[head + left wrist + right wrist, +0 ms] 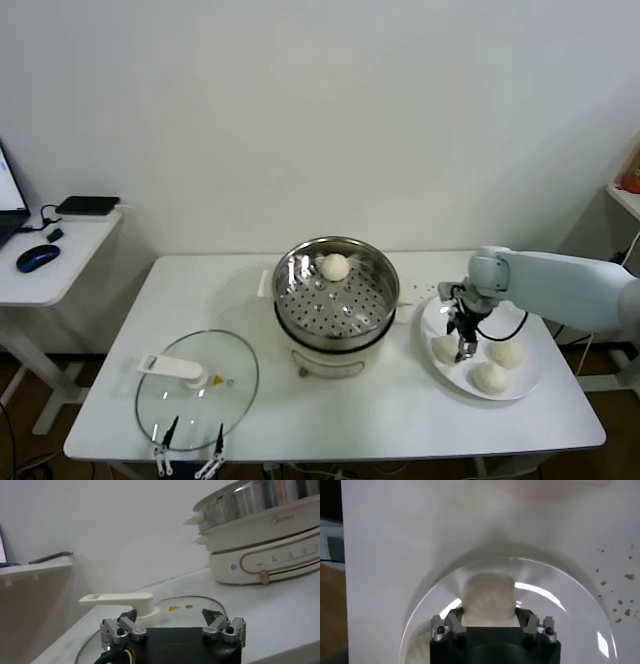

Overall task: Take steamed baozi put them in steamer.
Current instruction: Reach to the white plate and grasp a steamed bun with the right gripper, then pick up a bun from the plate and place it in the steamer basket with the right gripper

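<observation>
Centrally on the white table (330, 420) stood the steamer (335, 305), its perforated tray holding one baozi (335, 267) near the far rim. Beside it, on the robot's right, the white plate (527, 383) carried three more steamed baozi: one (444, 348) at the right gripper (464, 350), a second (506, 353) just beside it, and a third (490, 377) nearer the robot. In the right wrist view the right gripper's fingers (454, 622) stood at either side of the ridged bun (487, 600), seemingly touching its flanks; whether the pinch was already firm could not be told. Judged from this pose, the chief risk was to the soft dough: too hard a squeeze could dent or tear it, while too light a hold could let the bun slip during the lift or over the steamer's rim. A grip seated low could also drag on the plate and shift it. Lying flat in front of the steamer on the robot's left, the glass lid (197, 388) sat by the idle left gripper (190, 452), whose fingers (120, 628) were spread wide with nothing between them.
</observation>
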Robot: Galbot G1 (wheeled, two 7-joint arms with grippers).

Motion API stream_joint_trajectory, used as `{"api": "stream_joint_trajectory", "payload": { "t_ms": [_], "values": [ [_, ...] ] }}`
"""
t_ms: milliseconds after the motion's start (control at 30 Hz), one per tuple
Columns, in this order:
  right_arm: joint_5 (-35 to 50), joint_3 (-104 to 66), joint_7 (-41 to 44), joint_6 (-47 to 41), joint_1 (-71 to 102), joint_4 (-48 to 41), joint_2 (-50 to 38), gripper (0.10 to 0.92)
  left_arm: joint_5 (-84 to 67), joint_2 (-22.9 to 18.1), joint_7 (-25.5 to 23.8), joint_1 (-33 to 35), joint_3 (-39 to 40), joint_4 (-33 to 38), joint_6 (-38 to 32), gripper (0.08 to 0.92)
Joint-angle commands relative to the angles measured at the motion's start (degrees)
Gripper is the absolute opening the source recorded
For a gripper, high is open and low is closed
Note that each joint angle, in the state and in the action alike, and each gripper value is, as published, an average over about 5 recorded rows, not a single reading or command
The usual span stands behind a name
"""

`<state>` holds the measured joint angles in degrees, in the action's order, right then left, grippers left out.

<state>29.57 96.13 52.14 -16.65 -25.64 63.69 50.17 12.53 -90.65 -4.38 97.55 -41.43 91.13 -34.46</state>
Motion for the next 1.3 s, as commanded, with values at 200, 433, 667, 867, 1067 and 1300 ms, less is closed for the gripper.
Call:
{"api": "stream_joint_trajectory", "payload": {
  "t_ms": [200,433,667,867,1067,1300],
  "values": [
    [2.9,5.7,1.8,-0.1,-10.4,6.3,-1.8,0.654,0.2,0.4,0.0,0.0,0.3,0.3,0.0,0.823],
    [9.4,14.4,4.5,0.2,-27.1,15.7,-1.6,0.653,0.3,0.8,-0.1,0.5,0.3,1.1,0.1,0.823],
    [21.2,19.1,7.3,-0.2,-43.1,22.3,3.2,0.653,1.0,1.1,-0.2,0.9,0.5,1.5,0.2,0.823],
    [26.9,16.0,7.9,-1.2,-46.3,22.6,8.9,0.653,1.1,1.0,-0.3,1.0,0.9,2.0,0.0,0.823],
    [28.9,10.6,6.6,-2.8,-42.0,18.3,15.3,0.656,1.2,0.8,-0.4,1.2,1.1,2.7,0.0,0.823],
    [28.0,5.4,5.0,-4.2,-31.2,8.7,24.1,0.656,1.2,0.8,-0.4,1.0,0.9,2.3,0.0,0.823]
  ]
}}
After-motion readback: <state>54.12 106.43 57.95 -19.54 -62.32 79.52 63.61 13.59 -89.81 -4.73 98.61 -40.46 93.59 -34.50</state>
